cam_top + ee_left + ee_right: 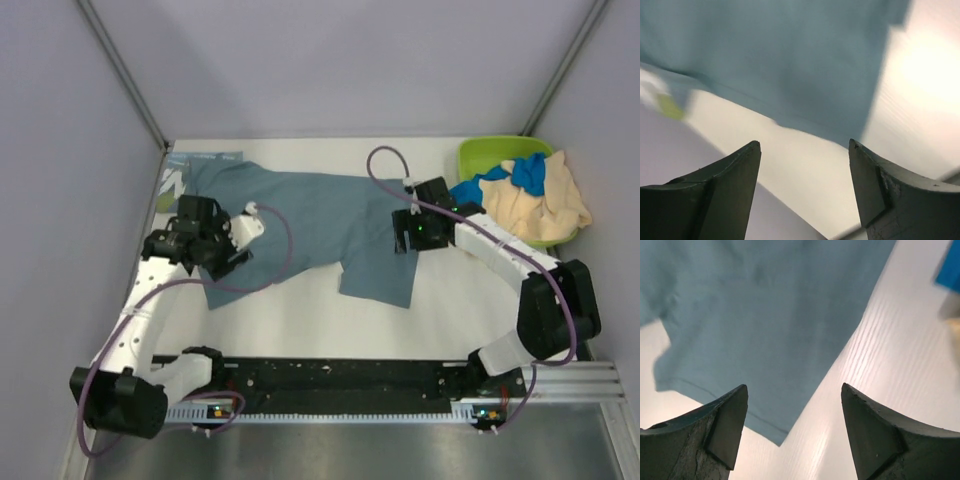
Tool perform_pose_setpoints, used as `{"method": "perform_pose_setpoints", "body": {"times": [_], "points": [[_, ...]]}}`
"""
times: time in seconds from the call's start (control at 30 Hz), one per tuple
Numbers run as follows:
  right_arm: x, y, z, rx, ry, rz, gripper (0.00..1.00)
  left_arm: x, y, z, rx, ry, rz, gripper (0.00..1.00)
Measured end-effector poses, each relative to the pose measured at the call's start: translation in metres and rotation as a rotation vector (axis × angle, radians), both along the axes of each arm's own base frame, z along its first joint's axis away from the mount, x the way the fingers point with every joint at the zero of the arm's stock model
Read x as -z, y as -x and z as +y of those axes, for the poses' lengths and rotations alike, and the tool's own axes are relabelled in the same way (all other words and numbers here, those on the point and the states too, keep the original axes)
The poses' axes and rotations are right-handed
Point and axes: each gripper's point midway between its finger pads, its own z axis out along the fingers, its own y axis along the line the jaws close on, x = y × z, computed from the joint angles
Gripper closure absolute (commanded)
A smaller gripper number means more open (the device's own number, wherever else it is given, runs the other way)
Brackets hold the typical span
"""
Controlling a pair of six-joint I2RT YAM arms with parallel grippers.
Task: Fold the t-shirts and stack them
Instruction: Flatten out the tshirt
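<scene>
1. The slate-blue t-shirt (320, 215) is spread unfolded across the middle of the white table (300, 330), with one corner drawn towards the near edge.
2. The teal t-shirt (200, 165) is seen at the far left corner, partly covered by the slate-blue one (only a little of its white lettering shows).
3. The bright blue t-shirt (527, 172) and the cream-beige t-shirt (550, 205) are heaped together in the lime-green tub (490, 150) at the far right, spilling over its rim.
4. The left gripper (805, 145) is held at the slate-blue shirt's left edge; its fingers (740, 170) are spread apart, and nothing is gripped between them.
5. The right gripper (795, 387) is held over the shirt's right side, near the tub; its fingers (875, 420) are likewise parted and empty.
</scene>
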Motion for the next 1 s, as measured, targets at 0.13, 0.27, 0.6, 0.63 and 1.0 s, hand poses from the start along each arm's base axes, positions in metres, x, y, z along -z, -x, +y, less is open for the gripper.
{"method": "perform_pose_setpoints", "body": {"times": [0.13,0.27,0.6,0.63,1.0], "points": [[0.059,0.047,0.004,-0.027,0.065,0.176,0.25,0.109,0.062,0.025,-0.006,-0.141,0.324,0.16],[0.099,0.074,-0.003,-0.018,0.111,0.293,0.29,0.168,0.113,0.053,-0.018,-0.282,0.495,0.13],[0.1,0.055,0.012,0.009,0.039,0.239,1.0,0.186,0.068,0.081,-0.093,-0.446,0.31,0.53],[0.1,0.054,0.015,0.005,0.026,0.235,1.0,0.186,0.063,0.083,-0.106,-0.455,0.294,0.73],[0.035,0.047,0.008,0.041,-0.107,0.077,1.0,0.155,0.034,0.081,-0.23,-0.357,0.189,1.0]]}}
